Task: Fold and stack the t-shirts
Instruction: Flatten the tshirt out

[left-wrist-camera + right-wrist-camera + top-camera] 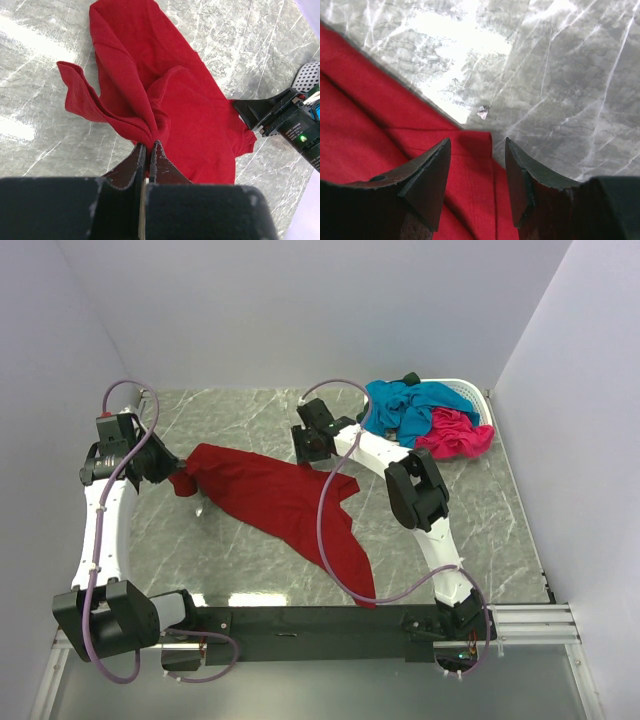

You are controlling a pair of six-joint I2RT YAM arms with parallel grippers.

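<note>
The dark red t-shirt (285, 502) lies spread and wrinkled across the middle of the marble table (470, 530). My left gripper (180, 477) is shut on a bunched fold at the shirt's left end (135, 125), holding it well above the table. My right gripper (318, 454) hovers open just above the shirt's far right corner (475, 150), a hemmed sleeve edge between its fingertips (432, 170) without being pinched. The teal-blue t-shirt (405, 405) and the hot pink t-shirt (455, 435) are heaped at the back right.
A white latticed basket (470, 395) stands at the back right under the teal and pink shirts. Pale walls close in on the left, back and right. A black rail runs along the near edge (330, 620).
</note>
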